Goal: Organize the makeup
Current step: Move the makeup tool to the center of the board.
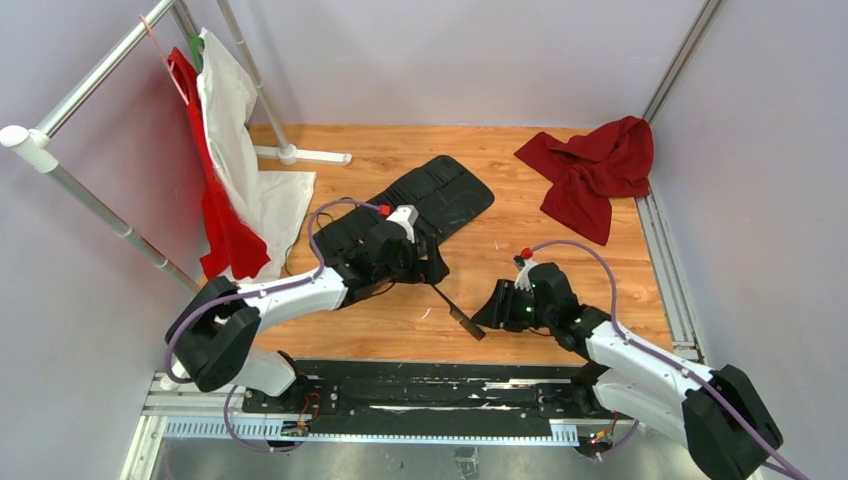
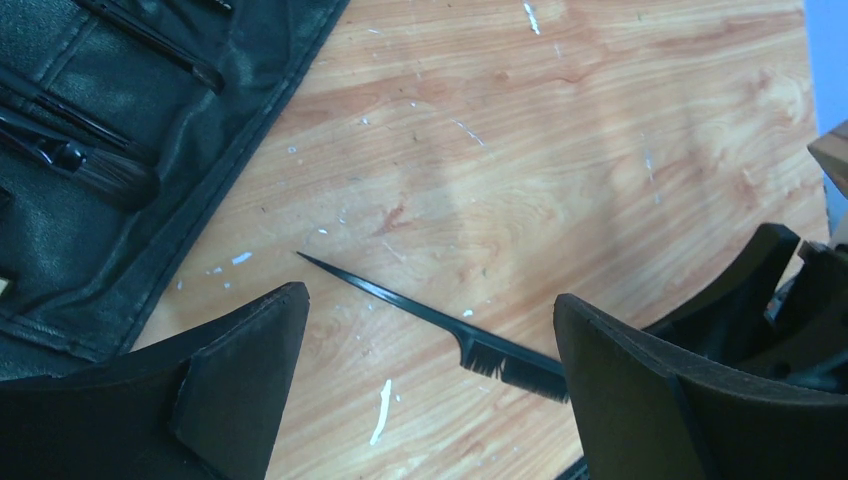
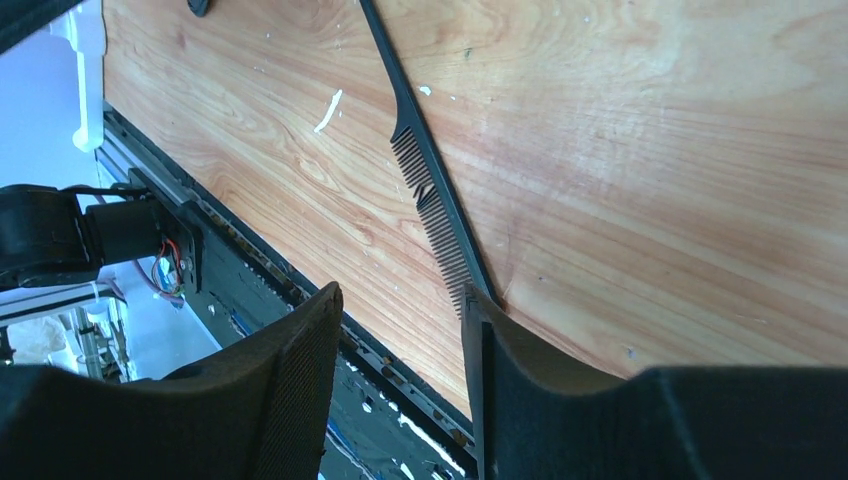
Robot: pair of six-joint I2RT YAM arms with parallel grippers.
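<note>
The comb (image 3: 432, 190) lies free on the table (image 3: 650, 150), teeth touching one finger of my half-spread right gripper (image 3: 400, 300). My left gripper (image 2: 428, 300) hovers wide over its tail, likely to carry it to the case (image 2: 60, 230).

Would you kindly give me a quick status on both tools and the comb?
Left tool open above thin black tail comb. Right tool open at its toothed end. Comb flat on wooden table, unheld. Nothing lying across it.

Thin black comb (image 1: 466, 323) lies flat on the counter (image 1: 560, 270) — between the left tool (image 1: 425, 263) and right tool (image 1: 488, 312). Left tool sits over the black roll-up case (image 1: 450, 195); red cloth (image 1: 595, 170) lies far right.
</note>
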